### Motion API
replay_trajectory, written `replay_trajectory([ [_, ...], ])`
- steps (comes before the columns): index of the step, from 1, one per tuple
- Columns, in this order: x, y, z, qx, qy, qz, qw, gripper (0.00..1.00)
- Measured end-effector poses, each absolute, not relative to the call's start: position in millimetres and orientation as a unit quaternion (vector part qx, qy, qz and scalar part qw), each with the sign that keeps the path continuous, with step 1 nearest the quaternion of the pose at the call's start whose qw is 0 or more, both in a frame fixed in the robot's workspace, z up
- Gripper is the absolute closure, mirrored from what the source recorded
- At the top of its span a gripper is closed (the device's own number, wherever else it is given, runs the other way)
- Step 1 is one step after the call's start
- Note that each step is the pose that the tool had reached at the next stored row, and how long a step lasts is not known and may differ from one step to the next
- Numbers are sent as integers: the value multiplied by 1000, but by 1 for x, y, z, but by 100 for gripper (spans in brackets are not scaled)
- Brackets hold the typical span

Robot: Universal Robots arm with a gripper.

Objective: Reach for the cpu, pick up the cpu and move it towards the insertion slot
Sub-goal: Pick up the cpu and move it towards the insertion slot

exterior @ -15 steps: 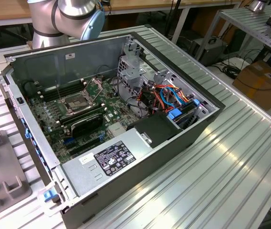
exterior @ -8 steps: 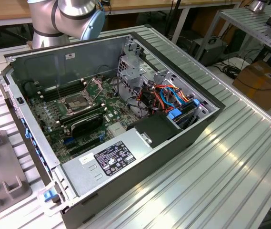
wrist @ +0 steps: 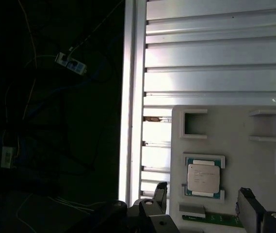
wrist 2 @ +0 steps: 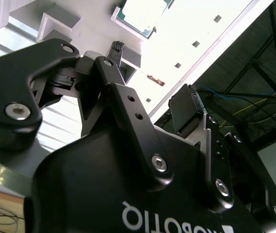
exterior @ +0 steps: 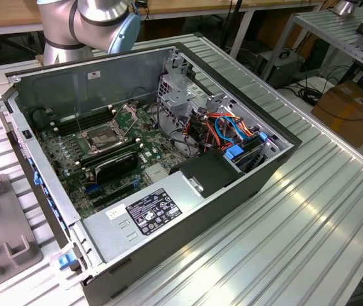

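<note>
My grey-and-blue jointed arm (exterior: pixel 98 19) reaches in at the exterior view's far edge, behind the open grey metal computer case (exterior: pixel 245 185). My wrist points down over a pale grey moulded plastic tray (wrist: pixel 235 141).

My black claw (wrist: pixel 204 191) (wrist 2: pixel 149 70) is spread wide and carries nothing. In the first wrist view its two black fingers (wrist: pixel 249 206) stand well apart, touching neither tray nor chip.

The cpu (wrist: pixel 203 177) (wrist 2: pixel 145 14), a thin square chip with a dull silver face and a green rim, lies flat in a tray recess. It sits just ahead of my fingertips and within the span between them. Raised brackets hold the chip's corners, and the middle of each side flank looks open. A narrow green circuit strip (wrist: pixel 210 219) lies on the tray between the chip and me.

The tray rests on a ribbed aluminium table (wrist: pixel 215 73), close to the table's long straight edge. Past that edge is dark floor (wrist: pixel 55 121) with loose thin cables (wrist: pixel 31 97).

The insertion slot (exterior: pixel 106 137), a square socket with a shiny metal frame and dark centre, sits on the green motherboard (exterior: pixel 73 156) inside the case. Long dark memory slots (exterior: pixel 114 162) run beside it. A metal drive cage (exterior: pixel 181 95) stands towards the exterior view's right, and the case is open from above.
</note>
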State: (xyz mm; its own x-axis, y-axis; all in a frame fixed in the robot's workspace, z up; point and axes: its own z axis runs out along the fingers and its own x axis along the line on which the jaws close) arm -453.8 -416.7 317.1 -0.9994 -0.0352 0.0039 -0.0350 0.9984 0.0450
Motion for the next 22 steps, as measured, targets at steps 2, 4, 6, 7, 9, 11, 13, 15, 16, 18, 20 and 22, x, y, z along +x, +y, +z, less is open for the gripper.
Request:
replay_trajectory([
  [2, -454, -417, 317, 18, -1000, -22, 2, 34],
  [4, -454, -417, 317, 17, -1000, -22, 2, 34],
  [6, -454, -419, 316, 18, -1000, -22, 2, 34],
  [7, -454, -419, 316, 18, -1000, -22, 2, 34],
  [9, -454, -422, 315, 18, -1000, -22, 2, 34],
  [11, -454, -424, 313, 18, -1000, -22, 2, 34],
  [13, -454, -424, 308, 18, -1000, -22, 2, 34],
  [15, -454, -424, 305, 18, -1000, -21, 2, 34],
  [16, -454, -424, 303, 18, -1000, -20, 2, 34],
  [18, -454, -424, 301, 19, -1000, -19, 2, 34],
  [20, -454, -425, 298, 20, -1000, -19, 2, 34],
  [22, -455, -425, 297, 21, -1000, -18, -5, 34],
])
